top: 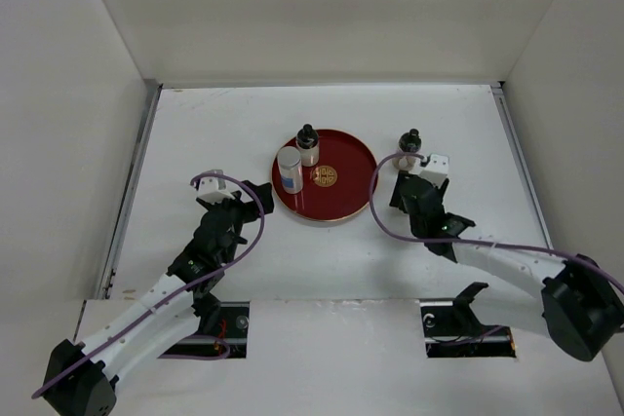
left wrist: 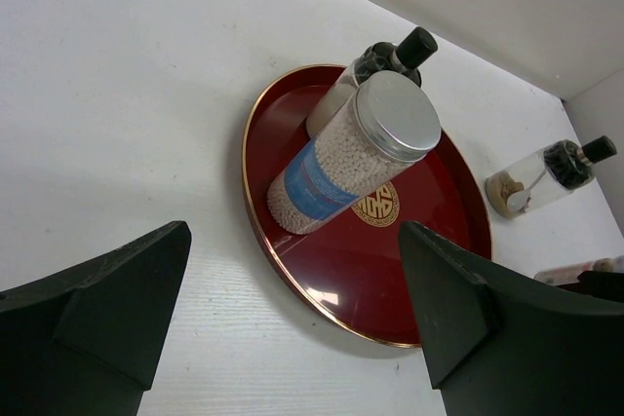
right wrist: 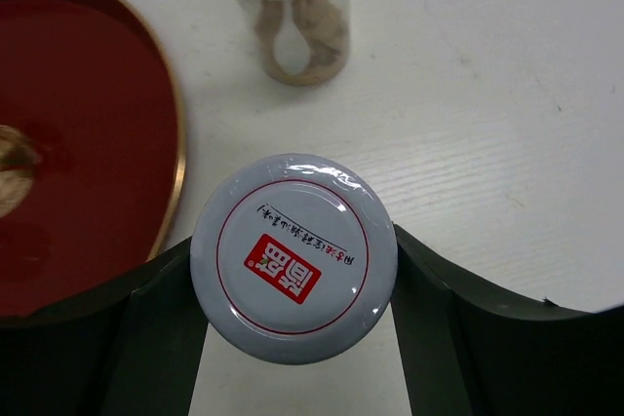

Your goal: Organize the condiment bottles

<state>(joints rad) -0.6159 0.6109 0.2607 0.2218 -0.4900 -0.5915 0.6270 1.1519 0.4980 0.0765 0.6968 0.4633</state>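
While my right gripper clamps the white-lidded bottle, I risk clipping the tray or toppling the black-capped bottle; left gripper gapes empty.

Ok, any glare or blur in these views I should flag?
Left wrist: small glare patch on the red tray, otherwise sharp. Right wrist: faint sheen on the white bottle cap, its print crisp. Top external: even light, soft shadows, no blur.
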